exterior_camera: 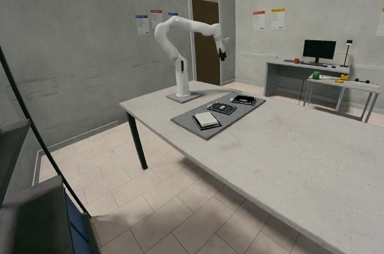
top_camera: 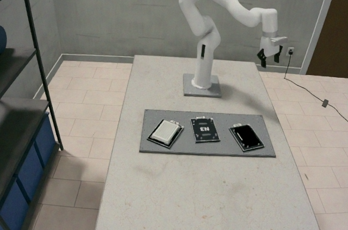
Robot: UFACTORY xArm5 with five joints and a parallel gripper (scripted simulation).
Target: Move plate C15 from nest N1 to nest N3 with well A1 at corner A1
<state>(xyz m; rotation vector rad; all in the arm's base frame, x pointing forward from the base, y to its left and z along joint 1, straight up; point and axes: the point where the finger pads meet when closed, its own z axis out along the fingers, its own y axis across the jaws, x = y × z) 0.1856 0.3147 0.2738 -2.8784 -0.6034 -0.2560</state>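
A grey deck (top_camera: 206, 148) on the table carries three nests in a row. The left nest holds a white plate (top_camera: 166, 132), which also shows in the exterior view (exterior_camera: 206, 119). The middle nest (top_camera: 204, 129) is empty and bears the mark N3 seen upside down; it also shows in the exterior view (exterior_camera: 222, 107). The right nest holds a black plate (top_camera: 246, 136), which also shows in the exterior view (exterior_camera: 244, 99). The plate labels and the small nest tags are too small to read. My gripper (top_camera: 269, 63) is open and empty. It hangs high beyond the table's far right edge, well away from the deck, and also shows in the exterior view (exterior_camera: 222, 56).
The arm's base (top_camera: 202, 84) stands on the table behind the deck. A black shelf rack (top_camera: 25, 95) with blue bins stands at the left. A cable (top_camera: 309, 89) runs over the floor at the right. A desk with a monitor (exterior_camera: 319, 49) stands far off.
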